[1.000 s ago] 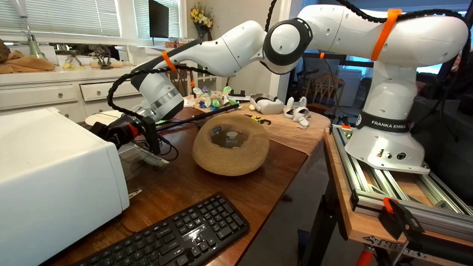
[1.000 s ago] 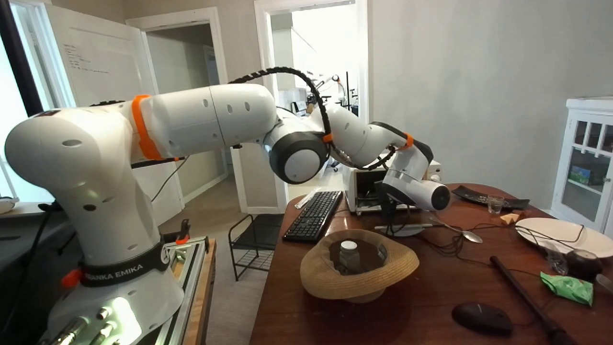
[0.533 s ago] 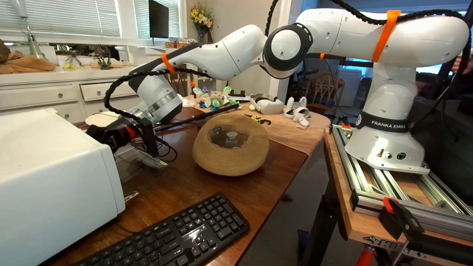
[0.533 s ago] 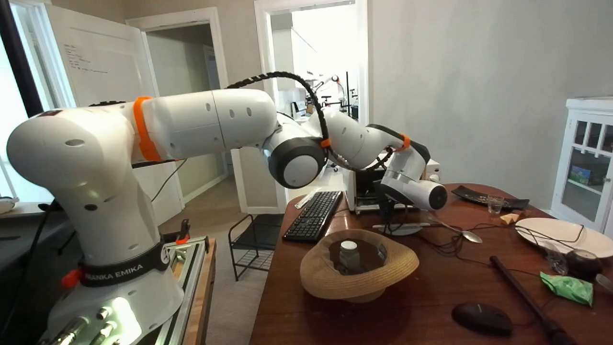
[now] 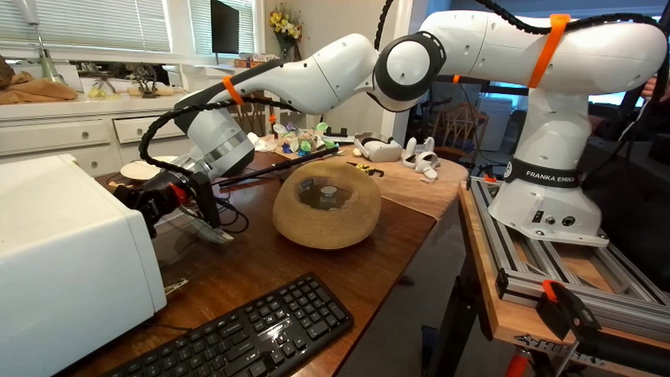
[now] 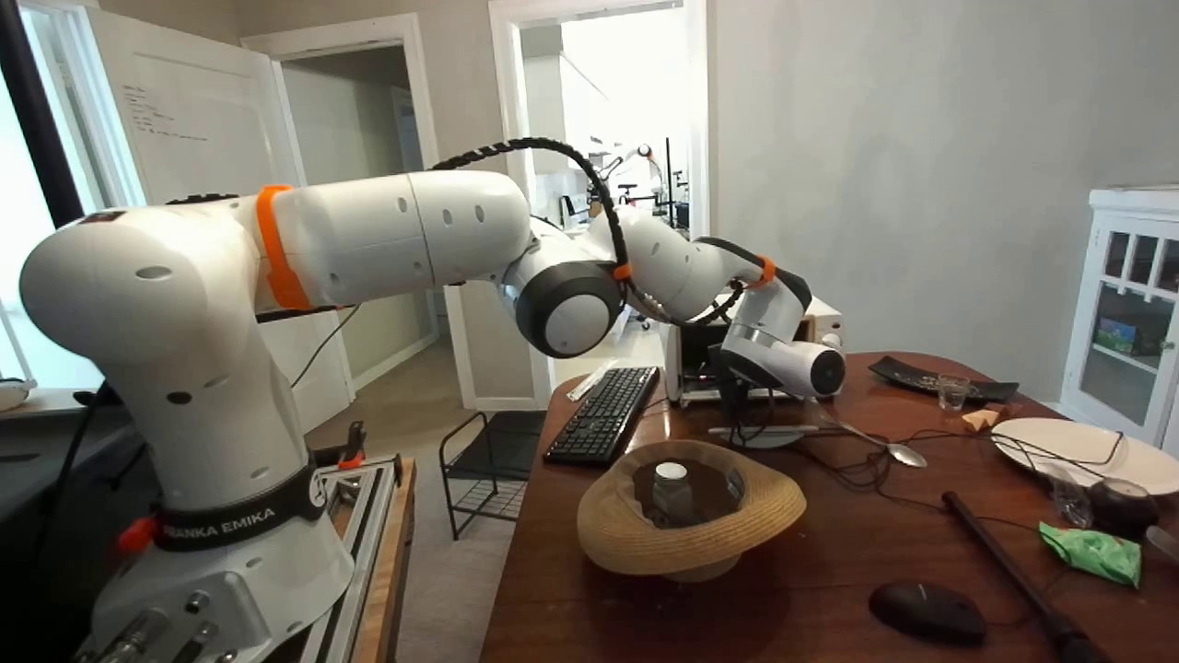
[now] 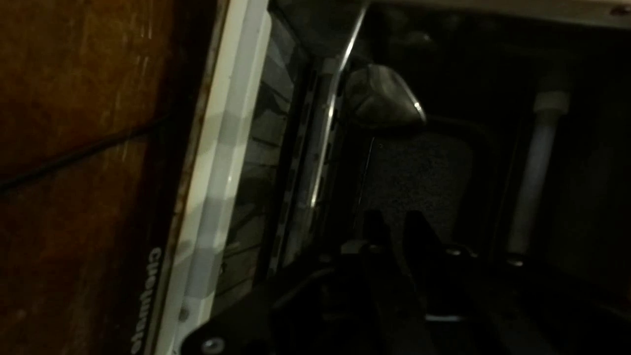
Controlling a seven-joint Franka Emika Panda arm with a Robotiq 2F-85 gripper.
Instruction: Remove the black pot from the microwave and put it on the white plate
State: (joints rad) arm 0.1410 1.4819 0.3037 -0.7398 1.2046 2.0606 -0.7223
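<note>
The microwave [image 5: 73,251], a white box, stands with its front opening towards my arm; in the wrist view its pale front frame [image 7: 217,162] runs beside the dark inside. My gripper [image 7: 395,221] reaches into that opening, its fingers apart by a narrow gap with only dark grey floor showing between them. Deeper in, apart from the fingertips, lies a dark shiny rounded thing [image 7: 382,98]; I cannot tell whether it is the black pot. The microwave's wall hides my fingertips in an exterior view. A white plate [image 6: 1059,437] lies on the table, away from the gripper.
What looks like a lowered glass door [image 5: 207,230] lies under my wrist. Nearby are a straw hat [image 5: 324,225] holding a jar [image 6: 673,497], a keyboard [image 5: 251,335], loose cables [image 6: 866,471] and a spoon [image 6: 907,455]. A small black round thing [image 6: 1124,516] sits beside the plate.
My gripper and wrist have shifted left in both exterior views. The microwave has slid the same way by a small amount. The hat and keyboard have stayed put.
</note>
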